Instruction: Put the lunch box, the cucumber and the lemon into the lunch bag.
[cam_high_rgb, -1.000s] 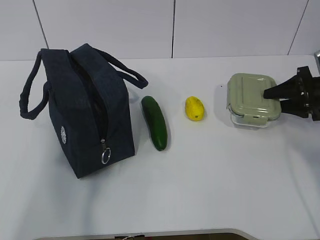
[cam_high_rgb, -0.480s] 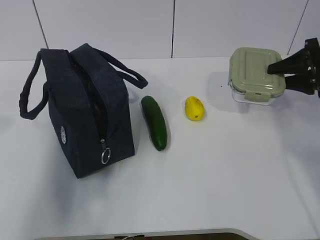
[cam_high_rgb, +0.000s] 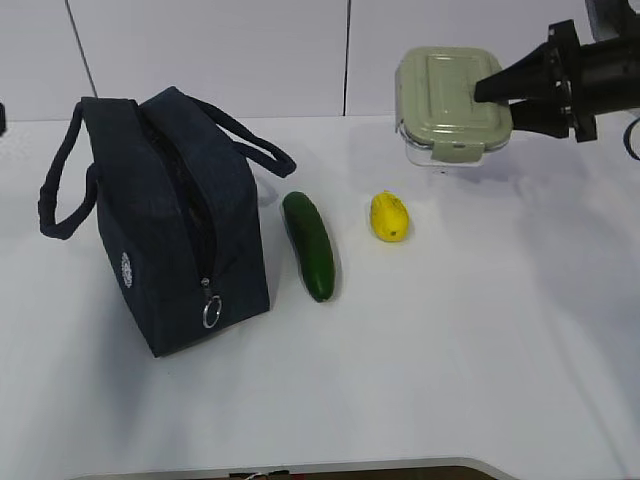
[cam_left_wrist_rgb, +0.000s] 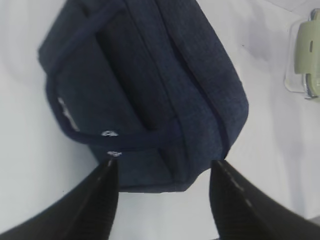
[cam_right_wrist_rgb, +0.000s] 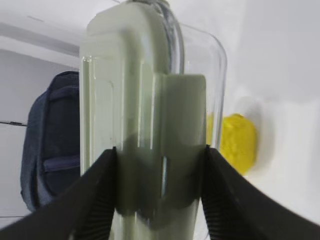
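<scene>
Lunch box (cam_high_rgb: 452, 105) carried toward the lunch bag (cam_high_rgb: 170, 220)
Right end effector (cam_high_rgb: 497, 92) grips it aloft; left end effector (cam_left_wrist_rgb: 164, 172) gapes; bag needs opening.

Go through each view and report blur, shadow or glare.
Exterior view: sharp, evenly lit, with soft shadows beside the lunch bag and cucumber. Left wrist view: bag fairly clear, fingertips blurred. Right wrist view: lunch box close and soft, lemon hazy.
</scene>
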